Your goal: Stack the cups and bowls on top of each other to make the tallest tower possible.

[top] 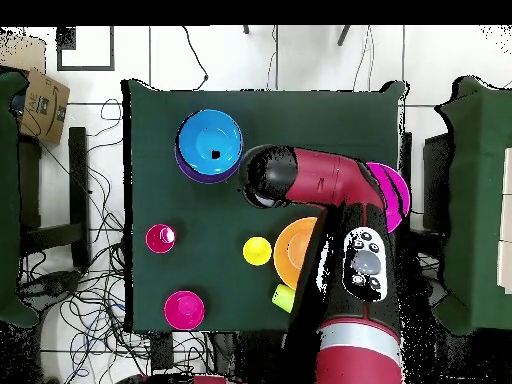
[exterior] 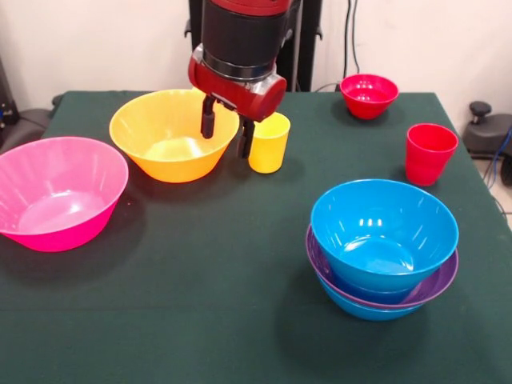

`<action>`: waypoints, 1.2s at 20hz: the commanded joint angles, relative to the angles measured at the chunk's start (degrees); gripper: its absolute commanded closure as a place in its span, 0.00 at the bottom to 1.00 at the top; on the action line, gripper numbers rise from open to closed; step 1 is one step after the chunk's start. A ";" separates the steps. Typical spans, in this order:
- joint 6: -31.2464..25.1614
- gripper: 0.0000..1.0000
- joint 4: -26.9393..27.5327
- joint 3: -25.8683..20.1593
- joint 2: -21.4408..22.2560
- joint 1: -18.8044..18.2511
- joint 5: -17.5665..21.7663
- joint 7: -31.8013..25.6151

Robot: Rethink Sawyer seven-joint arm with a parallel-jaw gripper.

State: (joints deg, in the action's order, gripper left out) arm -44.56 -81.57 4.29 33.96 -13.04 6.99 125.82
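Hand (exterior: 226, 131): fingers spread, empty, hanging high on the near side of the orange bowl (exterior: 170, 136) and the yellow cup (exterior: 269, 142); in the front view one finger reads against the bowl's inner rim, the other stands just beside the cup. It touches neither.

Yellow cup: upright on the surface (exterior: 208, 272), mouth up, long axis vertical, immediately to the hand's side in the front view.

Orange bowl: upright, next to the cup, on the hand's other side in the front view.

Tower (exterior: 382, 250): blue bowl nested in purple, nested in another blue, well apart from the hand, toward the near corner.

Pink bowl (exterior: 56, 192), red cup (exterior: 429, 153), small red bowl (exterior: 369, 95): each standing separately.

Lime green cup (top: 284, 296): seen only from overhead, beside the arm.

Judgement: next grasp probably turns on a move across and down, toward cup or bowl rim.
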 commanded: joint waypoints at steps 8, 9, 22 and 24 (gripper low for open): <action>3.83 0.00 -4.92 -8.16 -2.00 -3.52 8.64 -11.15; 4.28 0.00 -5.12 -8.23 -2.12 -3.59 8.93 -10.78; 10.14 0.00 -6.36 -8.28 -5.02 -3.63 11.21 -6.19; 11.25 0.00 -6.15 -8.13 -5.75 -3.59 11.65 -5.72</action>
State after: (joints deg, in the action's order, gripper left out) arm -37.93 -84.76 2.13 33.41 -16.41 13.65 125.82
